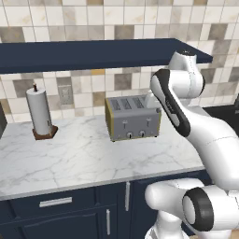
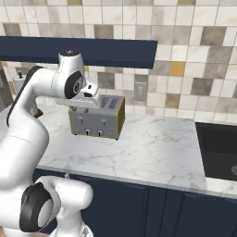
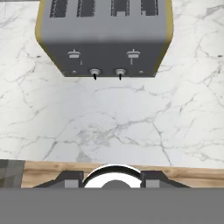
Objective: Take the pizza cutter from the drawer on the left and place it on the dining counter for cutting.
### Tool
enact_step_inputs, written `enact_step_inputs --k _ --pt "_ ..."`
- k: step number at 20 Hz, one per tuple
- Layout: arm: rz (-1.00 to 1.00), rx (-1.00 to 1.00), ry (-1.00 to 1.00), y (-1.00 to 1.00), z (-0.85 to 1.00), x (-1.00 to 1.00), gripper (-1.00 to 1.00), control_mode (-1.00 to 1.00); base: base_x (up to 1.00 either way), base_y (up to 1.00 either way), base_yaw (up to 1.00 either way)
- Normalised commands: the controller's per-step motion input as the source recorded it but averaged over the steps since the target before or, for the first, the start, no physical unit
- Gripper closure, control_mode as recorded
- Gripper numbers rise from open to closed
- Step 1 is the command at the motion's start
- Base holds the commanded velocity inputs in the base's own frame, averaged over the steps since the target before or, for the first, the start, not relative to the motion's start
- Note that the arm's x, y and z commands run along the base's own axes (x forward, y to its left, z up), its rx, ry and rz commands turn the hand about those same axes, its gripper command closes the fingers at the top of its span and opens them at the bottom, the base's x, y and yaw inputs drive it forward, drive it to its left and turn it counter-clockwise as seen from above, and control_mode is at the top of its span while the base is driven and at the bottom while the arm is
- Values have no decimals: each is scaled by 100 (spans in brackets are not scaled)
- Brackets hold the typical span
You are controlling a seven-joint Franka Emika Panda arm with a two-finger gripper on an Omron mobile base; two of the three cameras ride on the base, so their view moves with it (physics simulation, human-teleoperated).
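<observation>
Worktop [image 1: 84,158]: open marble in front of the toaster [image 1: 133,117] and between it and the paper towel roll [image 1: 39,112]. Overhead shelf [image 1: 93,53] limits height along the wall. Right of toaster, bare marble runs to the sink [image 2: 220,150].

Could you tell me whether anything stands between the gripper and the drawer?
The gripper hangs above the marble worktop before the toaster; the drawer, shut, sits below its front edge, so the worktop lies between.
</observation>
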Motion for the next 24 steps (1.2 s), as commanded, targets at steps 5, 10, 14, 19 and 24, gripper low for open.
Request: enact_step_inputs --k 5,10,14,19,24 --pt "1 -2 0 6 -10 -16 -100 -100 0 0 0" --pt "11 -5 -8 31 -22 -42 -100 -100 0 0 0" --pt "5 -1 -7 52 -19 -30 -100 -100 0 0 0" --pt "2 4 2 48 -21 -23 -100 -100 0 0 0" --pt "6 -10 1 53 -23 -32 -100 -100 0 0 0"
